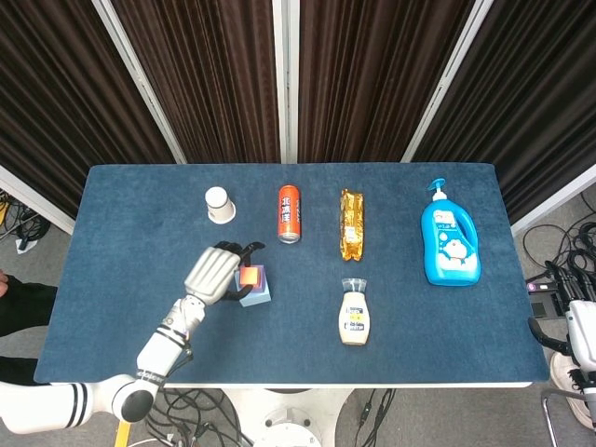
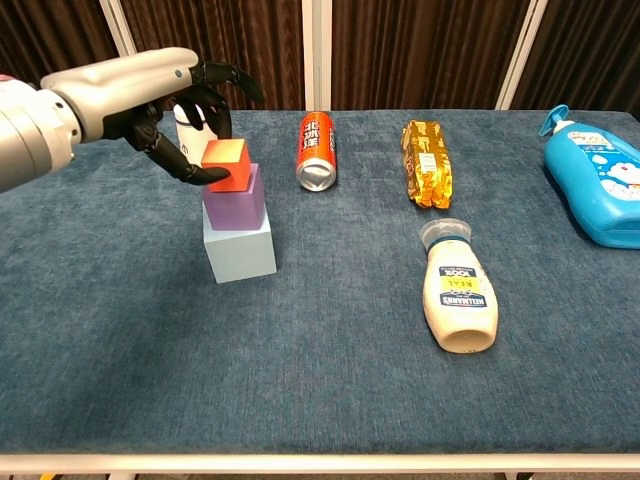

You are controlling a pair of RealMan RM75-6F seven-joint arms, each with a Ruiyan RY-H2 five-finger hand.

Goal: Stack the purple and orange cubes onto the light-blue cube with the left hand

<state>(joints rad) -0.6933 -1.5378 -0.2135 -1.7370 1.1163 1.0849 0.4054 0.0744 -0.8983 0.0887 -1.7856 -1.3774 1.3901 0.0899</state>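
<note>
Head view: the left hand [image 1: 216,272] grasps the orange cube [image 1: 249,276] and holds it over the purple cube [image 1: 258,277], which sits on the light-blue cube [image 1: 255,295] at the near-left part of the table [image 1: 112,233]. The hand approaches from the left, so its fingers stay clear of the stack's right side. Further back lie a white cup [image 1: 220,205], a red can [image 1: 290,213] and a gold snack packet [image 1: 352,223]; a blue detergent bottle [image 1: 450,242] lies at far right and a sauce bottle [image 1: 353,314] to the near right of the stack. The right hand is visible at the far right edge. Chest view: the left hand [image 2: 185,120] pinches the orange cube [image 2: 227,164] between its dark fingertips [image 2: 212,176]. The cube appears to rest at or just above the top face of the purple cube [image 2: 236,204], offset toward that face's left edge; actual contact cannot be confirmed. The light-blue cube [image 2: 240,252] carries the purple one squarely, so the base looks stable. Judgement: the placement step is nearly complete; centring the orange cube before release would reduce the risk of it tipping off to the left.
</note>
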